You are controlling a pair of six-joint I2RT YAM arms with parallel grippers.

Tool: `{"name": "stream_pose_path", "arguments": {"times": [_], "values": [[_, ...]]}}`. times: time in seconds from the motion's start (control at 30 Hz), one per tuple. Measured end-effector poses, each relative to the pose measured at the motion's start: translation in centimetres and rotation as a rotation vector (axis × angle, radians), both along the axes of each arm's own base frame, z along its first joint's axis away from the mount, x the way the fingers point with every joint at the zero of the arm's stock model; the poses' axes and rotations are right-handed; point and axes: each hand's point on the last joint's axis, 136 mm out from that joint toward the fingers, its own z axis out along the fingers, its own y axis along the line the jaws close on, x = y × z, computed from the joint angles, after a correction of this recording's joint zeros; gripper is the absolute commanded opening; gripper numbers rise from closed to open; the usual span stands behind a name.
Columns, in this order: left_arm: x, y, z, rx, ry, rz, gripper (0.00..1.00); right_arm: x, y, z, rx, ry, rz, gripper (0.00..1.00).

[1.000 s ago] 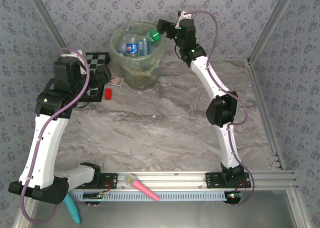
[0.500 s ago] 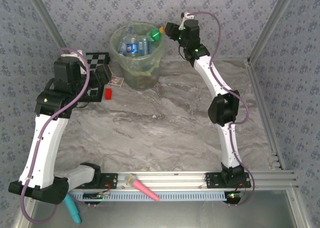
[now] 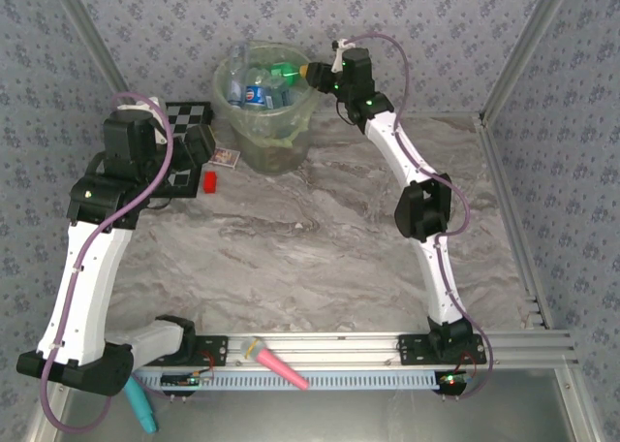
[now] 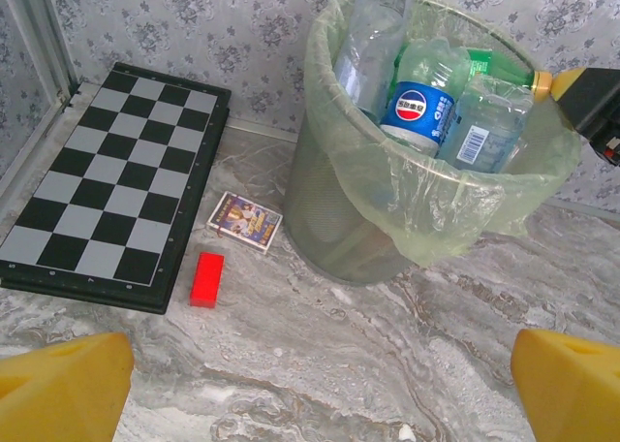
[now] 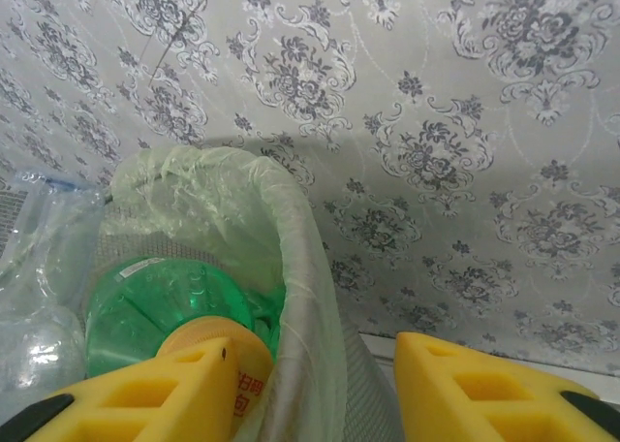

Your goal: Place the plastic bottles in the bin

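Chessboard (image 4: pixel 116 180), red block (image 4: pixel 206 279), card pack (image 4: pixel 245 222) just L of bin (image 4: pixel 339 219) w/ bottles (image 4: pixel 417 108)

Grey wallpaper (image 3: pixel 145 35) all round, a pale floral damask repeating across the back and both side walls. Bare aluminium posts (image 3: pixel 518 59) run up the corners, leaning outward in the overhead view. Down to the worktop (image 3: pixel 291 258): grey-white marble pattern, veins sweeping across, evenly lit, shadows soft. Along the near edge, a slotted aluminium rail (image 3: pixel 339 343), with a plain grey panel (image 3: pixel 387 413) below it. Close up, the wall pattern reads as ornate scrolls and blossoms.
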Motion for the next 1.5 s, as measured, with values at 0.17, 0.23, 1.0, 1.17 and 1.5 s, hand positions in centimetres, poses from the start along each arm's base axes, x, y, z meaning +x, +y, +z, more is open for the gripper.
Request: {"name": "stream_pose_path", "arguments": {"times": [0.17,0.23,1.0,1.17,1.5], "values": [[0.0,0.0,0.0,0.000,0.000,0.000,1.00,0.0,-0.3,0.0,-0.003,0.003,-0.003,0.56],[0.0,0.0,0.0,0.000,0.000,0.000,1.00,-0.3,-0.4,0.0,-0.009,0.011,-0.003,0.62],[2.2,1.5,-10.1,0.061,0.064,0.097,1.00,-13.3,-11.6,3.6,-0.041,0.073,-0.134,1.00],[1.6,3.7,-15.6,0.137,0.042,0.185,1.00,-17.9,-15.7,-1.7,-0.124,0.174,-0.209,0.99],[0.1,7.4,-26.0,0.279,0.062,0.281,1.00,-26.5,-25.9,-14.3,-0.332,0.359,-0.447,0.99]]}}
